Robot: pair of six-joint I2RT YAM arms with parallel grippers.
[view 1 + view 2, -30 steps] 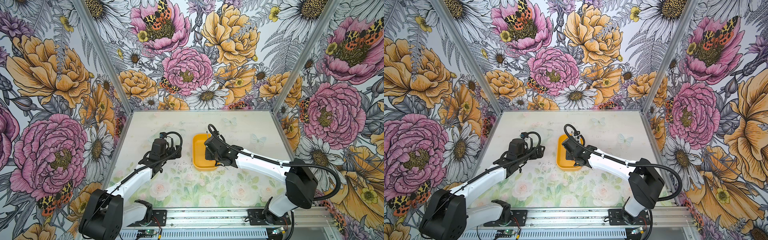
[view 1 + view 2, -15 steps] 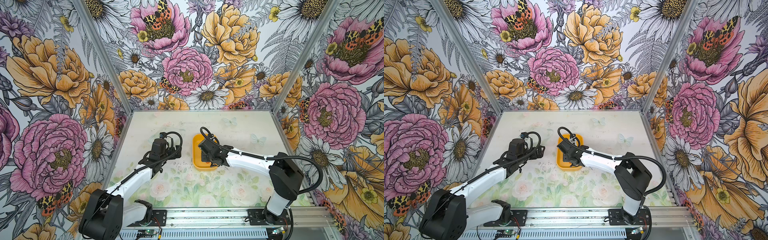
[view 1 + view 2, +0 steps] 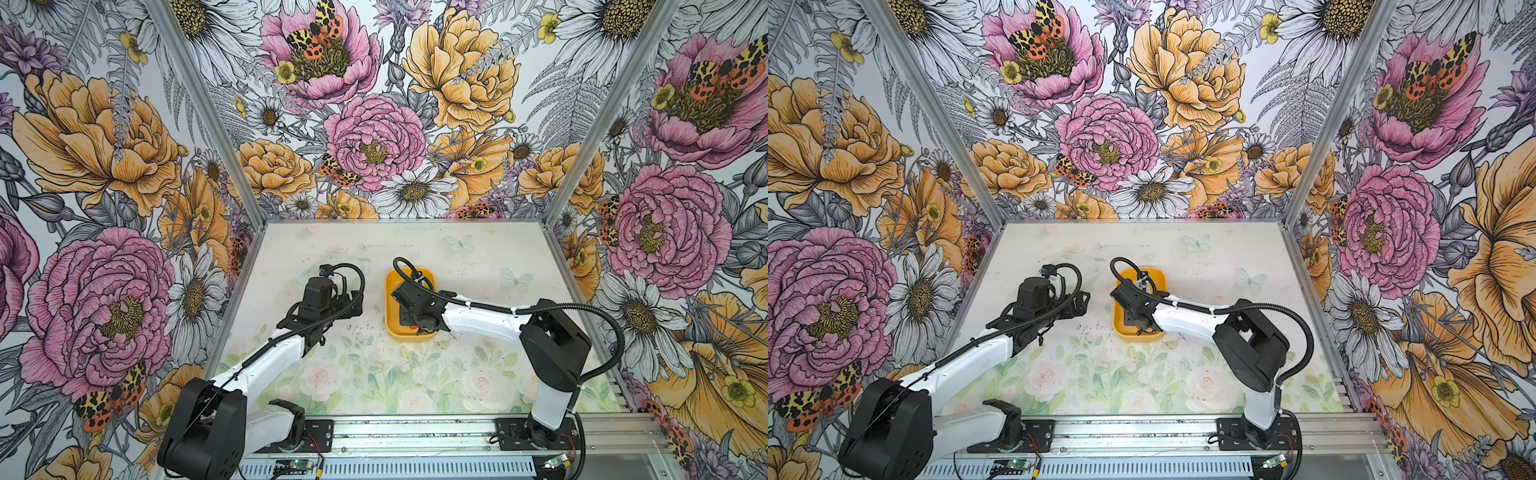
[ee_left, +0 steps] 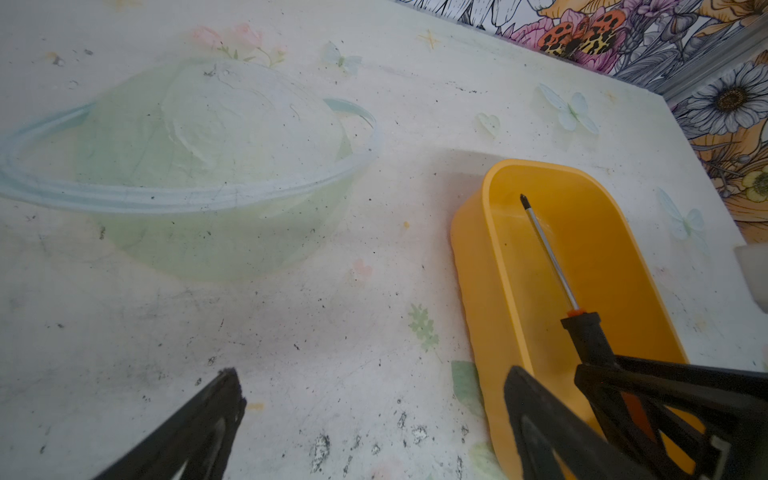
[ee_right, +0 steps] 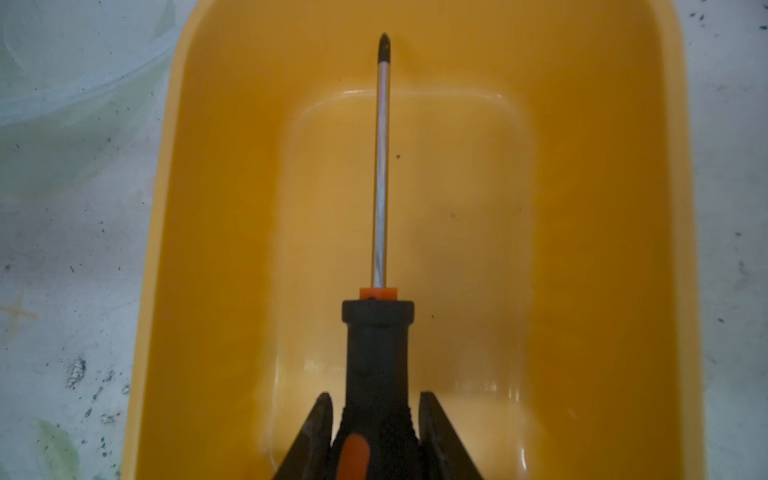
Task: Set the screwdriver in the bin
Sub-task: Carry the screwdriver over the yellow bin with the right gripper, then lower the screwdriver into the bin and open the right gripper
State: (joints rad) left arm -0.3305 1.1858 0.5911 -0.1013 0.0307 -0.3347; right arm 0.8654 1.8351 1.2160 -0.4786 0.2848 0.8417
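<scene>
Right gripper (image 5: 376,401) clamped, arm extended, left gripper (image 4: 374,374) spread wide

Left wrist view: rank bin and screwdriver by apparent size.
1. bin: largest, cut off by the frame.
2. screwdriver: clearly smaller.

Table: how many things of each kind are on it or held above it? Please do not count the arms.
screwdriver: 1
bin: 1
Total: 2
</scene>
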